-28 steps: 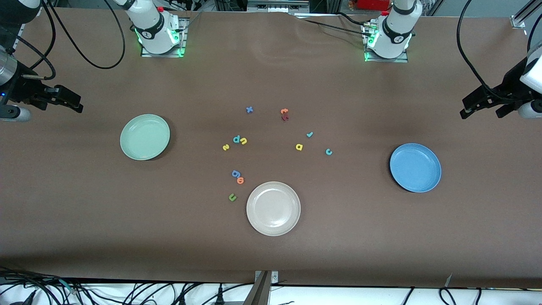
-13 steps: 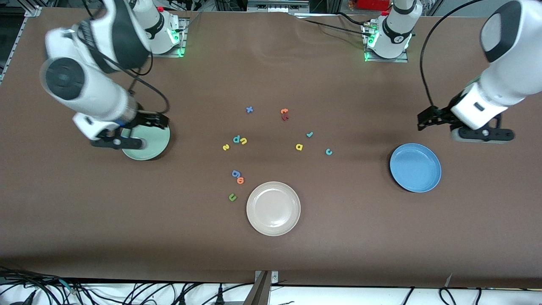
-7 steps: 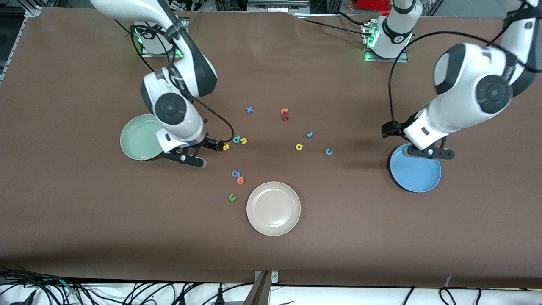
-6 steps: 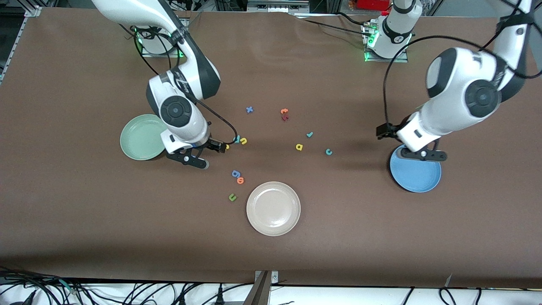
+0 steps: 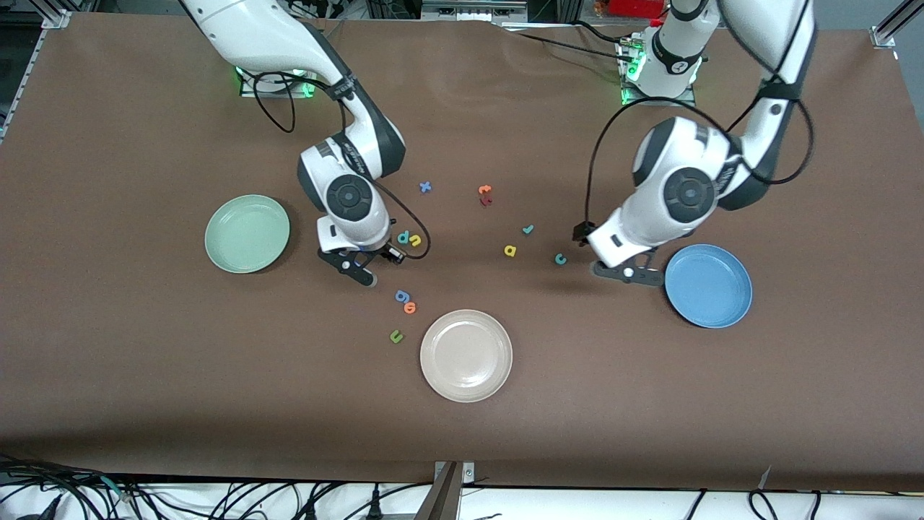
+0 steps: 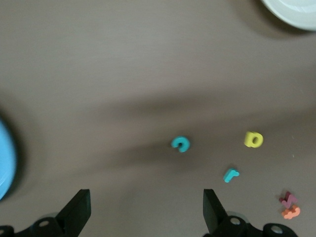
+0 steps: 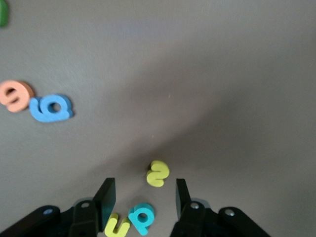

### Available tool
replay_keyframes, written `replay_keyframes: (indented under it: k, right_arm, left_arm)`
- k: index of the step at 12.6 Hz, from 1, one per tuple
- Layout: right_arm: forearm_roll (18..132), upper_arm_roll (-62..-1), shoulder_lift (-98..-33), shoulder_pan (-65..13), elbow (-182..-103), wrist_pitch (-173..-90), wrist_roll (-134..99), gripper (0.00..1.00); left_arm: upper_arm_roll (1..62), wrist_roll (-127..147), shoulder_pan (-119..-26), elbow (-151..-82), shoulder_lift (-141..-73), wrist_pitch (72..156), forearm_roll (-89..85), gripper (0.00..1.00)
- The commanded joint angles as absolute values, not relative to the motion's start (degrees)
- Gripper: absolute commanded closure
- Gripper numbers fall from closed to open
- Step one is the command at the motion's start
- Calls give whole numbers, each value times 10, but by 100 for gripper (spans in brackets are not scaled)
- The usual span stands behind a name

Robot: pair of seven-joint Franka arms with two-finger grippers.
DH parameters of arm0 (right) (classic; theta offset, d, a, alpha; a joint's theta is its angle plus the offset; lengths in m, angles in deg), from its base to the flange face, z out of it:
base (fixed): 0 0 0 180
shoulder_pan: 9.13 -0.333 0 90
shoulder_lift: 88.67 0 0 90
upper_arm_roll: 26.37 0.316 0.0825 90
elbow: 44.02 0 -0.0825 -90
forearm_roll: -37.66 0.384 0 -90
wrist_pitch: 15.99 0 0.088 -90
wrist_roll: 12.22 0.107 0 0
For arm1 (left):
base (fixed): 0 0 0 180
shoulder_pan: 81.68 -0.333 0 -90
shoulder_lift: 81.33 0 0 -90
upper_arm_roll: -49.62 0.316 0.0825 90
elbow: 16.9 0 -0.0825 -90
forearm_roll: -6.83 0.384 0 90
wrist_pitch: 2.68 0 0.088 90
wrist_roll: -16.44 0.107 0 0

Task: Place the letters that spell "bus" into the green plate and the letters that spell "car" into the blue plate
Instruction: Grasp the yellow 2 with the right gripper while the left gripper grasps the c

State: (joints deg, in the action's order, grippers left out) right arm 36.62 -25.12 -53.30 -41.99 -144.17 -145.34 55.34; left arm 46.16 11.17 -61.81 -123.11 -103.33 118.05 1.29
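Brown table, only the right gripper down among the letters

Green plate (image 5: 247, 233) sits bare. Right gripper (image 7: 143, 197), fingers parted, brackets the yellow s (image 7: 158, 174) without gripping. Left gripper (image 6: 145, 210), spread wide, hangs near the c (image 6: 181, 144); blue plate (image 5: 708, 286) beside.

1. In the front view the right gripper (image 5: 390, 254) covers the yellow s (image 7: 158, 174); only the right wrist view shows it.
2. Both arms run out past the top edge of the front view.
3. The left wrist view is smeared. The blue plate (image 6: 4, 155) and the beige plate (image 6: 291, 10) are each cut to a sliver by its edges.
4. In the right wrist view the green u (image 7: 2, 14) is a scrap at a corner, and the yellow u (image 7: 117, 226) is clipped by the edge.
5. The orange and dark red letters (image 5: 485, 194) overlap, too small to read.
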Motion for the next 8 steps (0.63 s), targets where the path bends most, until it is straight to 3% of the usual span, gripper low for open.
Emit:
replay_keyframes:
  k: [1, 5, 8]
  right_arm:
    - [357, -267, -532, -428, -1461, -1472, 578, 43]
    - [358, -269, -532, -428, -1488, -1520, 596, 43]
    - [358, -268, -525, -428, -1495, -1525, 607, 45]
  left_arm:
    - [463, 239, -608, -1225, -1041, 1197, 7, 0]
    - [464, 382, -608, -1226, -1072, 1214, 7, 0]
    - [464, 374, -599, -1226, -1097, 1239, 7, 7]
